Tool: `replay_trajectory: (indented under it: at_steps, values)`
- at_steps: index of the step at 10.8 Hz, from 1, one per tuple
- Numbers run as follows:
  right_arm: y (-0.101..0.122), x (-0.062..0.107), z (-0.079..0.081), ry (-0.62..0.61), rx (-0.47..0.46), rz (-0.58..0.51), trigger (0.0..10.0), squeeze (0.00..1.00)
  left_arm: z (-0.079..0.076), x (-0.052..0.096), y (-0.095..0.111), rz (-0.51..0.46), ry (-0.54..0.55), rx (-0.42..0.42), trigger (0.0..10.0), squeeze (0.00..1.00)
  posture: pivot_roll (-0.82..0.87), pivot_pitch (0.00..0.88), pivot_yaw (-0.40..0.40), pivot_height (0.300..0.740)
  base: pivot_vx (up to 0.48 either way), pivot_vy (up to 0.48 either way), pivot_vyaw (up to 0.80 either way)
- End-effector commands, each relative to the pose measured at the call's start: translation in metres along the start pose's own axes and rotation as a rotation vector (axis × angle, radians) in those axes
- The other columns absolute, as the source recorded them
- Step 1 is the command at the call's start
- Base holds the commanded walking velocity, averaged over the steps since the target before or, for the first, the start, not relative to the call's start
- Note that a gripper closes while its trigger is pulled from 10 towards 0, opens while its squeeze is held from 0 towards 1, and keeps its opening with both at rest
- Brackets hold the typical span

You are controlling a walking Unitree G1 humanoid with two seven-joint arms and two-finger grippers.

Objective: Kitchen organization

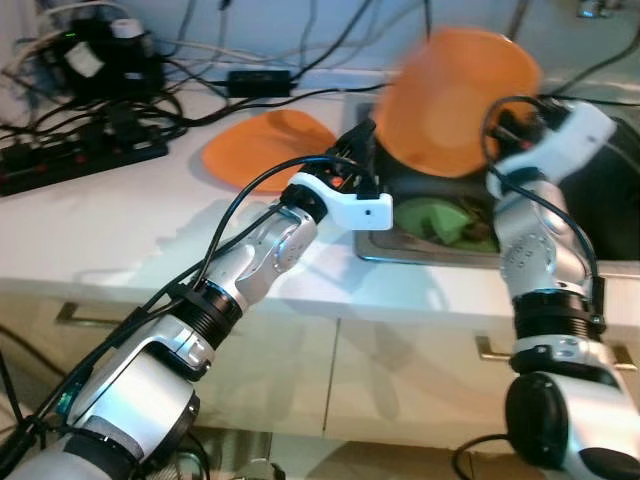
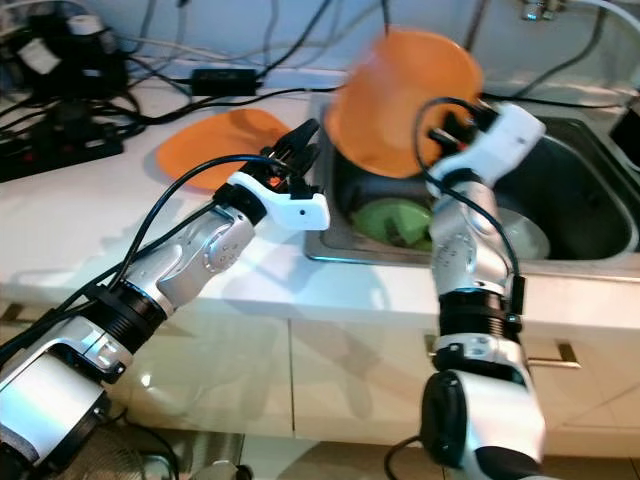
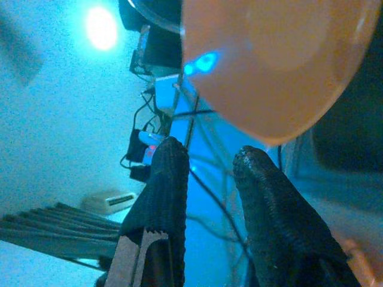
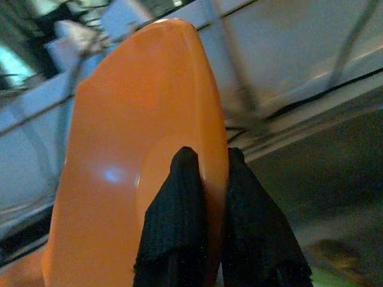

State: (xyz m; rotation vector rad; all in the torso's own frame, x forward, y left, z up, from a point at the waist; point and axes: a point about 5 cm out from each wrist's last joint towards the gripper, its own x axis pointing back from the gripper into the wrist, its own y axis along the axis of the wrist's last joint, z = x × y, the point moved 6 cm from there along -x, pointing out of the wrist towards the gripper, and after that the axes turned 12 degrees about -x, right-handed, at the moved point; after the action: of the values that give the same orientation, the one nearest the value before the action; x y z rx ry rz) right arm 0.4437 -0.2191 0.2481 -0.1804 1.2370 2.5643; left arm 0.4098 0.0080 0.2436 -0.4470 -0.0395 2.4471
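Observation:
My right gripper [image 4: 206, 179] is shut on the rim of an orange bowl [image 1: 462, 98], which it holds tilted in the air above the sink [image 2: 570, 225]. A second orange dish [image 1: 262, 147] lies flat on the white counter [image 1: 110, 225] left of the sink. My left gripper [image 3: 209, 164] hovers at the sink's left edge, just below the raised bowl, its fingers [image 3: 170, 179] slightly parted with nothing between them. Green dishes [image 1: 440, 218] lie in the sink under the bowl.
Black power strips and tangled cables [image 1: 90, 110] crowd the counter's back left. A tap [image 2: 545, 10] stands behind the sink. Cabinet drawers with metal handles [image 1: 500, 350] run below the counter edge.

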Motion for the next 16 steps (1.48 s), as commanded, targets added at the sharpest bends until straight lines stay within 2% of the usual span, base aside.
replay_trajectory:
  at_steps: [1,2,3,4,5,6,7,11,16]
  values:
    - [0.024,-0.006,0.000,-0.029,0.046,-0.094,0.0,0.00,-0.002,0.003,0.001,0.019,-0.003,0.151,10.0,0.00,0.17,0.043,-0.011,0.740,0.000,0.000,0.00]
    - [0.027,-0.007,-0.005,-0.047,0.089,-0.107,0.0,0.00,-0.006,0.004,0.000,0.044,-0.024,0.306,10.0,0.00,0.17,0.042,-0.011,0.740,0.000,0.000,0.00]
    - [0.029,-0.007,-0.012,-0.068,0.157,-0.120,0.0,0.00,-0.014,0.005,0.004,0.075,-0.070,0.577,10.0,0.00,0.17,0.042,-0.010,0.740,0.000,0.000,0.00]
    - [0.028,-0.007,-0.015,-0.075,0.250,-0.120,1.1,0.00,-0.019,0.007,0.015,0.072,-0.119,0.819,10.0,0.00,0.17,0.039,-0.009,0.740,0.000,0.000,0.00]
    - [0.026,-0.008,-0.015,-0.068,0.319,-0.119,10.0,0.00,-0.018,0.009,0.020,0.070,-0.132,0.955,10.0,0.00,0.17,0.034,-0.009,0.740,0.000,0.000,0.00]
    - [0.021,-0.008,-0.015,-0.050,0.410,-0.111,10.0,0.00,-0.020,0.012,0.030,0.047,-0.199,1.101,10.0,0.00,0.18,0.031,-0.008,0.740,0.000,0.000,0.00]
    - [0.007,-0.007,-0.016,-0.020,0.492,-0.066,10.0,0.00,-0.023,0.015,0.036,0.040,-0.258,1.213,10.0,0.00,0.18,0.029,-0.008,0.740,0.000,0.000,0.00]
    - [-0.043,-0.003,-0.019,0.076,0.698,0.138,10.0,0.00,-0.022,0.027,0.049,0.027,-0.424,1.271,10.0,0.00,0.20,0.029,-0.018,0.740,0.000,0.000,0.00]
    - [-0.087,0.012,-0.033,0.083,0.722,0.339,10.0,0.00,-0.024,0.036,0.046,0.091,-0.492,1.282,10.0,0.00,0.22,0.053,-0.029,0.740,0.000,0.000,0.00]
